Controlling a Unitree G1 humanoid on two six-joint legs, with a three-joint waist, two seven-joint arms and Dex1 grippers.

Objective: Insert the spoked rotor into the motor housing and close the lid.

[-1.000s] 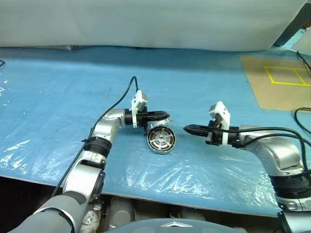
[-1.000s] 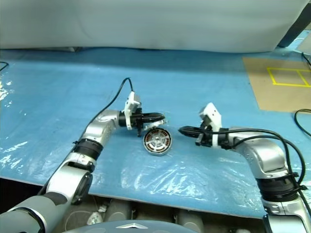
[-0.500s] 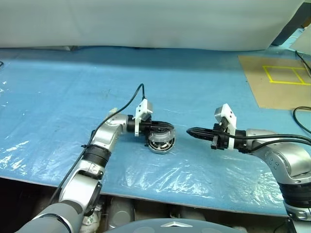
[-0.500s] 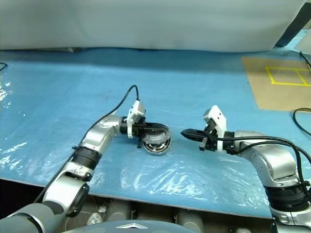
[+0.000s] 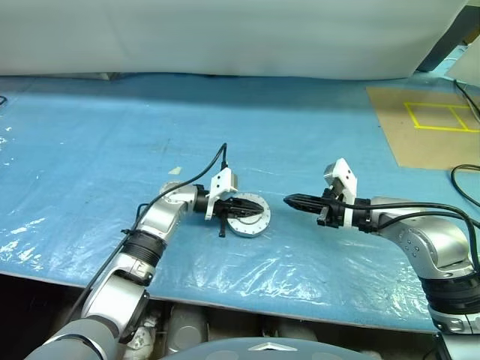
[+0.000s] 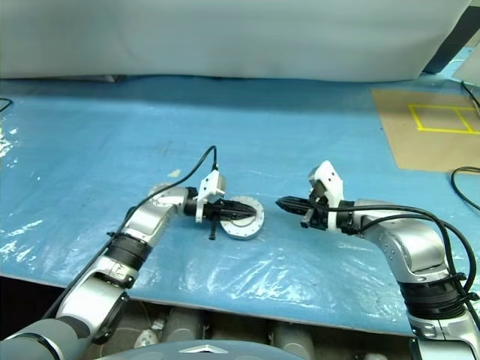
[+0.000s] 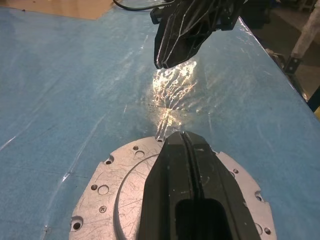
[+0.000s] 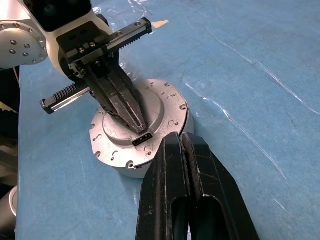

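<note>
The motor housing (image 8: 131,171), a squat silver cylinder, stands on the blue sheet with the lid (image 5: 255,222) lying flat on top of it. The lid shows a silver face with small holes and a raised centre (image 7: 102,191). The spoked rotor is hidden. My left gripper (image 5: 252,213) is shut, and its fingers (image 8: 122,105) lie across the top of the lid with nothing between them. To the right of the housing and a short way off, my right gripper (image 5: 288,200) is shut and empty, pointing at it.
The table is covered by a blue plastic sheet (image 5: 90,127). A brown board with a yellow taped square (image 5: 439,116) lies at the far right. A small beige scrap (image 5: 174,170) lies behind the left arm. The table's front edge (image 5: 225,304) runs close below the housing.
The left gripper came down and toward me with the lid. The housing's copper windings, bare a second ago, are now covered by the lid. The right gripper has stayed put.
</note>
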